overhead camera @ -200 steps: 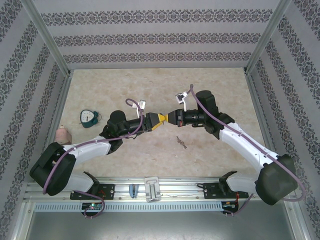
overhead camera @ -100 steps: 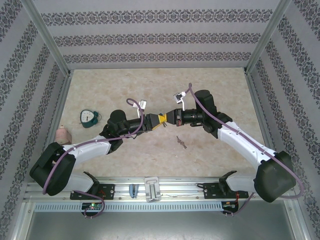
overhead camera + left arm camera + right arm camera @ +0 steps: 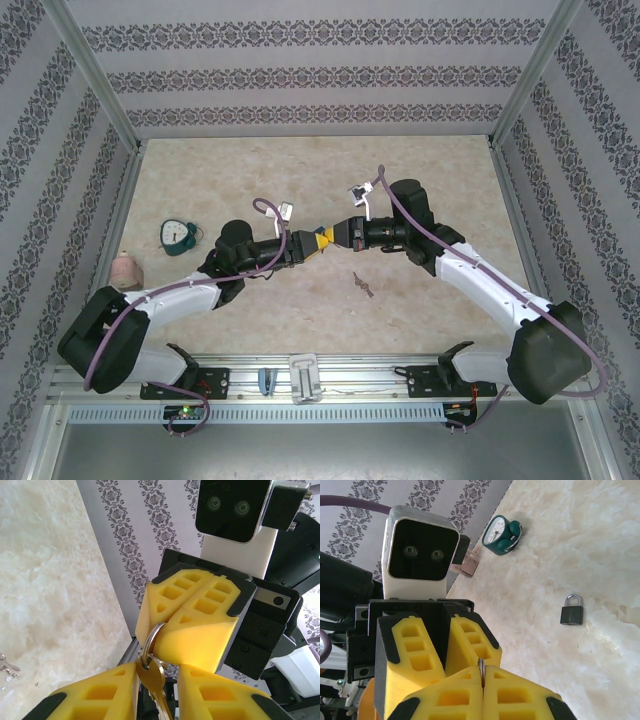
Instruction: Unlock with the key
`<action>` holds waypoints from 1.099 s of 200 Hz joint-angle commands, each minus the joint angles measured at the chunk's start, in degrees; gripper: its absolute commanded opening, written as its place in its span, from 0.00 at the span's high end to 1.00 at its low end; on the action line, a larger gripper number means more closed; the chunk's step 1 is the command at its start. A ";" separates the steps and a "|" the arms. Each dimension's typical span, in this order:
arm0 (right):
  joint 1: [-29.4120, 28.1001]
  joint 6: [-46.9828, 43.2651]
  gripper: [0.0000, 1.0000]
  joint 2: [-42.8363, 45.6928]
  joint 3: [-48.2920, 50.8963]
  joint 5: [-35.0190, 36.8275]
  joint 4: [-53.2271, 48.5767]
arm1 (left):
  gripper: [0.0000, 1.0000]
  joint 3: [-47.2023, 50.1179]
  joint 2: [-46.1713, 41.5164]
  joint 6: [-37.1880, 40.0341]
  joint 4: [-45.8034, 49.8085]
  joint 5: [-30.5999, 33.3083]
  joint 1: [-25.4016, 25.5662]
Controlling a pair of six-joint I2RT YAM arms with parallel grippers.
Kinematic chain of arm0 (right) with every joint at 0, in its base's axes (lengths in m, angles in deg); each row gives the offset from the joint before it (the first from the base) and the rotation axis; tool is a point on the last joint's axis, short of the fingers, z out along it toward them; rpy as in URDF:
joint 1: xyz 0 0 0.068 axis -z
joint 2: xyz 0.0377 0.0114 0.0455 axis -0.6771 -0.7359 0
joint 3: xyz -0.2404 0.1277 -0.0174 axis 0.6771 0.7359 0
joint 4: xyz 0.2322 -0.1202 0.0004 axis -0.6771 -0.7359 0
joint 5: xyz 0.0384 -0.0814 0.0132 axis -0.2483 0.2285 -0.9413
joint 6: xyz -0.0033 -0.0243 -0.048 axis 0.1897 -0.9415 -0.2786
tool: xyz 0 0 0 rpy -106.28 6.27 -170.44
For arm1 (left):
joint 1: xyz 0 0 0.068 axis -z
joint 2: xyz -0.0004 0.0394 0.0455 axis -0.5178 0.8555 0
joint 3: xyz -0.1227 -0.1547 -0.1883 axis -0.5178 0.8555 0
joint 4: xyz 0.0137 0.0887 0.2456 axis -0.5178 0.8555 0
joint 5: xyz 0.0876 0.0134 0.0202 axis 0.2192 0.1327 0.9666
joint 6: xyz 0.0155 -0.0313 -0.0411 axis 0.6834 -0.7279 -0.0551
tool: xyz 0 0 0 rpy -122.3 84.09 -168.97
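Mid-frame above the table (image 3: pixel 580 540), the right gripper (image 3: pixel 332 236) is pinching the key ring (image 3: pixel 150 640). The key (image 3: pixel 151 679) is pointing lengthwise between the left gripper (image 3: pixel 314 243) fingers, grip unclear. The padlock (image 3: pixel 571 609) is lying well apart.

Patterned walls (image 3: pixel 320 75), marbled beige tabletop (image 3: pixel 300 170).

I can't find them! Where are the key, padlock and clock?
key (image 3: pixel 151 679): left wrist view, brass head.
padlock (image 3: pixel 571 615): right wrist view, black body.
clock (image 3: pixel 496 530): right wrist view, white face.
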 commanded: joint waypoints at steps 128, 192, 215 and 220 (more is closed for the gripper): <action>-0.13 -1.75 1.00 0.16 -0.42 -1.72 -1.86 | 0.99 0.33 -6.49 6.87 13.19 0.20 -1.04; 1.68 -3.22 0.70 2.19 1.96 4.10 -3.26 | 1.00 -9.25 -10.47 21.45 43.01 3.12 -2.32; 2.39 -2.18 0.65 3.25 2.72 3.75 -1.15 | 1.00 -15.37 -9.46 28.27 54.27 3.63 -2.54; 2.44 -2.05 0.65 3.28 2.72 3.38 -0.83 | 1.00 -16.56 -8.98 29.20 55.39 3.07 -2.58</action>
